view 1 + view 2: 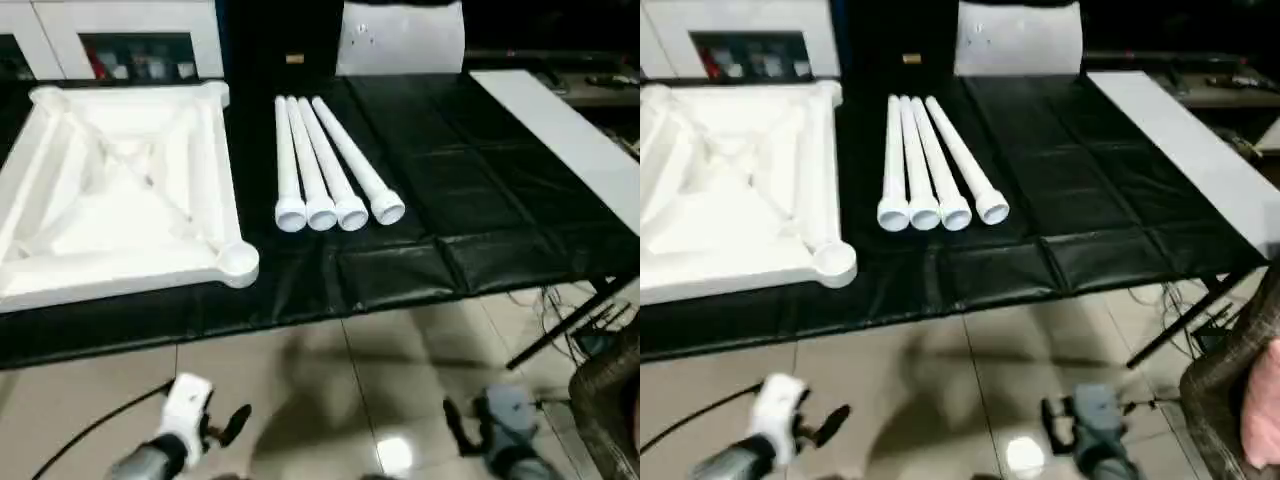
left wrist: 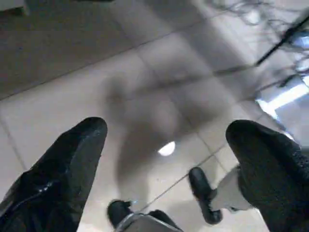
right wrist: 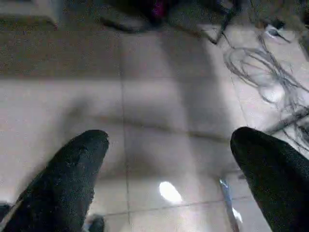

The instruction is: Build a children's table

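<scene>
Nearest, low over the tiled floor (image 1: 300,380), the left gripper (image 2: 166,140) and the right gripper (image 3: 169,145) hang with their black fingers spread wide and nothing between them, well short of the work surface. Beyond them, on the black-covered table (image 1: 470,200), the white tabletop (image 1: 110,190) lies upside down at the left, ribbed underside up, with a round corner socket (image 1: 238,262) at its near right corner. Just to its right the four white legs (image 1: 325,175) lie side by side, touching, wide ends toward the near edge, and a long white panel (image 1: 560,130) lies along the far right.
</scene>
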{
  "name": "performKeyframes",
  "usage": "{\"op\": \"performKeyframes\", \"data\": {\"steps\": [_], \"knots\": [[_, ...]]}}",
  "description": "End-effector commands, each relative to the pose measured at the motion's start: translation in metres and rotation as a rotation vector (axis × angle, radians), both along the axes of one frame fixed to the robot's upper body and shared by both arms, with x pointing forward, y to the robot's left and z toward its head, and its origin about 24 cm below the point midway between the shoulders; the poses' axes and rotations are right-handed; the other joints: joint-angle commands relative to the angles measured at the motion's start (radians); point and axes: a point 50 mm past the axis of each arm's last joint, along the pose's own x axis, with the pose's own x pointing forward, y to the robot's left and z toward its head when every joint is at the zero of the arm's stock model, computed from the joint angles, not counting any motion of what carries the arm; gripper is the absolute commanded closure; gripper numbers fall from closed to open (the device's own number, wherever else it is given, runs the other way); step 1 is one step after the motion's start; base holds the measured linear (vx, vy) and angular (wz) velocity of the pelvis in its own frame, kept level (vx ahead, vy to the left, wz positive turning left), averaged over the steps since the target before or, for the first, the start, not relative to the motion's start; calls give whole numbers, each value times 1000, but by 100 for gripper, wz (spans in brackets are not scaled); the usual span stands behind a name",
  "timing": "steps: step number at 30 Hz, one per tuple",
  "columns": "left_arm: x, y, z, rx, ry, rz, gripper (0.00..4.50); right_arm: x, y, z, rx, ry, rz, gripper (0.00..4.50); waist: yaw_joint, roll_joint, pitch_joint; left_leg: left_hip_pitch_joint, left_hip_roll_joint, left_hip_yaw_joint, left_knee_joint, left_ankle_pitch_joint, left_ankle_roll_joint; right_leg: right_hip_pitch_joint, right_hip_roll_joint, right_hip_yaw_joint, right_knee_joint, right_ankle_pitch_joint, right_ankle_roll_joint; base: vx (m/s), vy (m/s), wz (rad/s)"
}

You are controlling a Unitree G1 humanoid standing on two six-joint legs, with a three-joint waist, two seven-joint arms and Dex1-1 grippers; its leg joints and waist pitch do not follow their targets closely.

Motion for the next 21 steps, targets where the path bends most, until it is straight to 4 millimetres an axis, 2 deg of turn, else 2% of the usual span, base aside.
{"op": "performKeyframes", "data": {"steps": [1, 2, 3, 4, 5, 6, 7, 9, 10, 12, 13, 14, 16, 17, 19, 20, 21], "knots": [[-7, 1, 7, -52, -22, -47, 3, -2, 16, 18, 109, -23, 112, 0, 0, 7, -8, 8, 101, -51, -95, -268, 94, 9, -110, 81, -93, -135, -181, 0, 0, 0], [-7, 1, 7, -52, -22, -47, 3, -2, 16, 18, 109, -23, 112, 0, 6, 4, -5, 10, 103, -53, -97, -275, 87, 10, -112, 83, -94, -162, -169, 0, 0, 0], [-10, 6, 10, -58, -35, -45, 3, -3, 21, 25, 127, -47, 149, 0, 5, 6, -2, 10, 102, -52, -98, -281, 80, 6, -111, 84, -96, -175, -168, 0, 0, 0], [-17, 11, 13, -75, -42, -61, 3, -4, 26, 34, 155, -70, 187, 0, 7, -2, 1, 11, 102, -53, -99, -278, 68, 7, -110, 85, -97, -177, -163, 0, 0, 0], [-24, 15, 15, -83, -48, -76, 3, -4, 29, 41, 177, -89, 214, 0, 8, -4, 2, 9, 104, -54, -101, -276, 67, 8, -112, 86, -95, -173, -162, 0, 0, 0], [-24, 15, 15, -83, -48, -76, 3, -4, 29, 41, 177, -89, 214, 0, 10, 0, 4, 11, 104, -53, -101, -258, 67, 6, -109, 86, -92, -138, -159, 0, 0, 0], [-32, 20, 14, -96, -44, -89, 3, -5, 32, 50, 201, -102, 240, 0, 8, -4, 5, 11, 101, -52, -101, -255, 71, 6, -107, 86, -92, -126, -158, 0, 0, 0], [-41, 24, 13, -110, -42, -93, 3, -7, 35, 61, 224, -111, 275, 0, 9, -2, 5, 13, 102, -52, -101, -243, 69, 8, -109, 86, -89, -95, -157, 0, 0, 0], [-44, 27, 16, -127, -48, -90, 3, -9, 37, 67, 239, -113, 299, 0, 9, -9, 7, 14, 103, -51, -100, -237, 68, 10, -111, 88, -86, -72, -161, 0, 0, 0], [-48, 38, 18, -139, -59, -89, 3, -12, 41, 80, 273, -129, 336, 0, 12, -13, 6, 16, 103, -51, -101, -244, 61, 9, -113, 88, -86, -86, -161, 0, 0, 0], [-49, 43, 18, -140, -63, -89, 3, -13, 42, 84, 288, -135, 345, 0, 13, -13, 8, 17, 101, -51, -101, -238, 62, 10, -113, 89, -88, -83, -158, 0, 0, 0], [-50, 47, 19, -143, -69, -91, 3, -14, 43, 90, 308, -148, 357, 0, 14, -18, 6, 18, 101, -50, -99, -228, 63, 11, -113, 89, -86, -70, -149, 0, 0, 0], [-47, 53, 27, -154, -110, -99, 3, -14, 45, 102, 331, -181, 373, 0, 16, -14, 10, 21, 102, -53, -103, -239, 52, 9, -114, 89, -85, -81, -146, 0, 0, 0], [-47, 53, 27, -154, -110, -99, 3, -14, 45, 102, 331, -181, 373, 0, 17, -14, 11, 22, 104, -54, -104, -246, 45, 9, -116, 89, -85, -88, -148, 0, 0, 0], [-40, 61, 44, -206, -178, -113, 3, -12, 46, 118, 356, -226, 390, 0, 16, -17, 12, 25, 105, -54, -107, -267, 24, 9, -114, 89, -84, -99, -156, 0, 0, 0], [-37, 64, 52, -229, -204, -118, 3, -10, 46, 124, 373, -246, 395, 0, 18, -13, 9, 25, 107, -54, -108, -266, 15, 12, -115, 90, -80, -91, -167, 0, 0, 0], [-39, 65, 57, -240, -229, -132, 3, -8, 46, 130, 380, -264, 400, 0, 18, -16, 10, 26, 105, -51, -108, -270, 8, 10, -112, 89, -79, -82, -173, 0, 0, 0]]}}
